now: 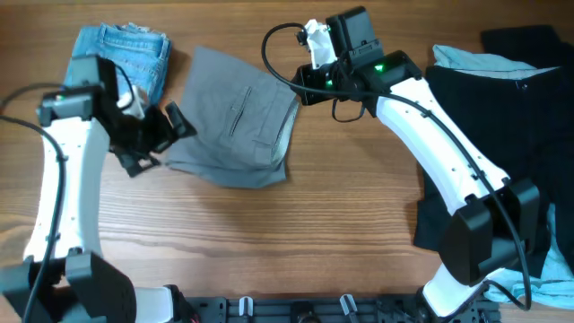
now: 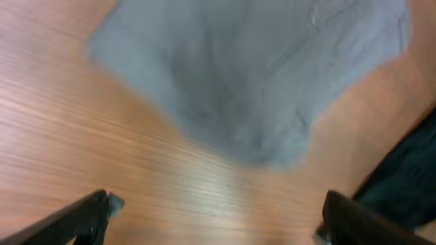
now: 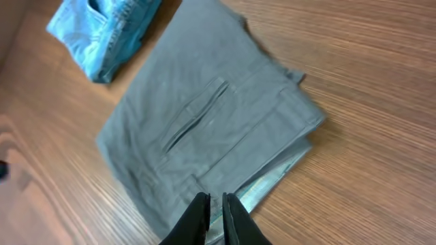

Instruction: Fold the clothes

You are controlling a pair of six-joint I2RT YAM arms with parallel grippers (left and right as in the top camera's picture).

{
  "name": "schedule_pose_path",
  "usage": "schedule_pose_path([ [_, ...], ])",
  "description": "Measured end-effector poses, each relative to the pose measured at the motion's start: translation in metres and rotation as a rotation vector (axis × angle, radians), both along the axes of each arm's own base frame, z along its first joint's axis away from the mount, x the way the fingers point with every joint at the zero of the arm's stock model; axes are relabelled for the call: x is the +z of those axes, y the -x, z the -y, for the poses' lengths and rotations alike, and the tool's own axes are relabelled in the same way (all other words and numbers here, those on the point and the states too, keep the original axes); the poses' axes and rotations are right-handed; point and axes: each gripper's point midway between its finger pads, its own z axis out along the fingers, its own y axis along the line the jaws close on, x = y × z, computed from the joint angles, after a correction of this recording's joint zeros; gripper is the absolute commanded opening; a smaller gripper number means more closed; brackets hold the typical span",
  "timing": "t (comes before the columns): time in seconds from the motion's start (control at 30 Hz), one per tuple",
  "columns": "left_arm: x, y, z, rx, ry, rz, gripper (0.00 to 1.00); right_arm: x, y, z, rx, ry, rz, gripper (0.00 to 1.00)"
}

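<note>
The mid-grey shorts lie folded on the wooden table, a slit pocket facing up. They also show in the right wrist view and, blurred, in the left wrist view. My left gripper is open and empty just left of the shorts' edge; its fingers are spread wide above bare wood. My right gripper hovers by the shorts' right edge. Its fingers are closed together above the waistband with no cloth between them.
Folded blue denim shorts lie at the back left, also in the right wrist view. Black shorts and a pale-blue garment are piled at the right. Bare wood stretches along the front.
</note>
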Motion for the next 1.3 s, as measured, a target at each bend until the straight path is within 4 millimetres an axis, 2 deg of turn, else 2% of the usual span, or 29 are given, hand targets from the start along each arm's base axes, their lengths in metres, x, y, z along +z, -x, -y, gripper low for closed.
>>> schedule_pose_path([
  [0.07,-0.042,-0.002,0.013,0.067,0.07,-0.006,1.0,-0.003,-0.004,0.007,-0.026,0.039,0.016,0.09],
  [0.1,-0.057,0.002,0.021,0.091,0.101,-0.03,1.0,-0.004,-0.006,0.01,-0.035,0.054,0.02,0.08],
  [0.13,-0.084,0.011,0.036,0.138,0.145,-0.061,1.0,-0.006,-0.005,0.013,-0.042,0.071,0.017,0.08],
  [0.17,-0.102,0.022,0.047,0.172,0.174,-0.104,1.0,-0.008,-0.004,0.015,-0.044,0.083,0.009,0.08],
  [0.23,-0.12,0.015,0.062,0.235,0.217,-0.06,1.0,-0.011,-0.001,0.018,-0.04,0.1,0.0,0.08],
  [0.3,-0.127,0.015,0.075,0.305,0.244,-0.075,1.0,-0.012,0.0,0.019,-0.031,0.111,0.001,0.08],
  [0.37,-0.128,0.002,0.074,0.436,0.225,-0.065,0.96,-0.012,0.0,0.019,-0.031,0.112,0.001,0.08],
  [0.4,-0.125,-0.016,0.069,0.478,0.213,0.012,0.85,-0.012,0.0,0.019,-0.031,0.112,0.0,0.08],
  [0.43,-0.123,-0.025,0.065,0.504,0.205,0.049,0.57,-0.012,0.0,0.019,-0.031,0.112,0.001,0.08],
  [0.47,-0.12,-0.043,0.058,0.54,0.192,0.131,0.42,-0.012,-0.001,0.019,-0.031,0.111,0.003,0.08],
  [0.53,-0.122,-0.05,0.051,0.572,0.167,0.162,0.2,-0.009,-0.005,0.017,-0.033,0.102,0.024,0.09],
  [0.6,-0.133,-0.035,0.048,0.56,0.125,0.1,0.07,-0.003,-0.012,0.014,-0.024,0.093,0.07,0.09],
  [0.7,-0.144,-0.013,0.044,0.48,0.062,0.026,0.04,0.0,-0.015,0.013,-0.002,0.097,0.1,0.12],
  [0.73,-0.144,-0.01,0.042,0.45,0.053,0.026,0.04,0.001,-0.016,0.011,0.004,0.093,0.108,0.17],
  [0.77,-0.145,-0.007,0.039,0.417,0.043,0.021,0.13,-0.001,-0.018,0.006,0.019,0.071,0.111,0.18],
  [0.8,-0.145,-0.003,0.033,0.4,0.036,0.008,0.33,-0.009,-0.017,-0.001,0.051,0.05,0.088,0.18],
  [0.83,-0.146,0.001,0.028,0.39,0.032,-0.006,0.54,-0.027,-0.013,-0.01,0.087,0.027,0.037,0.15],
  [0.87,-0.146,0.004,0.023,0.398,0.041,-0.021,0.64,-0.055,-0.008,-0.02,0.121,0.017,-0.036,0.12],
  [0.9,-0.144,0.002,0.02,0.404,0.049,-0.013,0.73,-0.073,-0.005,-0.025,0.135,0.02,-0.078,0.11],
  [0.93,-0.14,-0.005,0.019,0.406,0.09,0.013,0.87,-0.095,0.0,-0.031,0.146,0.021,-0.132,0.1],
  [0.97,-0.135,-0.011,0.02,0.404,0.123,0.037,0.98,-0.134,0.011,-0.038,0.163,0.037,-0.229,0.1],
  [1.0,-0.129,-0.02,0.02,0.396,0.152,0.082,1.0,-0.161,0.02,-0.041,0.17,0.054,-0.293,0.1],
  [1.03,-0.126,-0.024,0.023,0.39,0.175,0.1,1.0,-0.178,0.028,-0.043,0.169,0.056,-0.345,0.1],
  [1.23,-0.126,-0.035,0.034,0.363,0.189,0.128,1.0,-0.179,0.03,-0.042,0.16,0.037,-0.376,0.11],
  [1.27,-0.126,-0.044,0.039,0.361,0.21,0.152,0.97,-0.179,0.031,-0.042,0.158,0.037,-0.383,0.11],
  [1.3,-0.123,-0.064,0.049,0.34,0.254,0.222,0.88,-0.18,0.032,-0.042,0.157,0.038,-0.388,0.11],
])
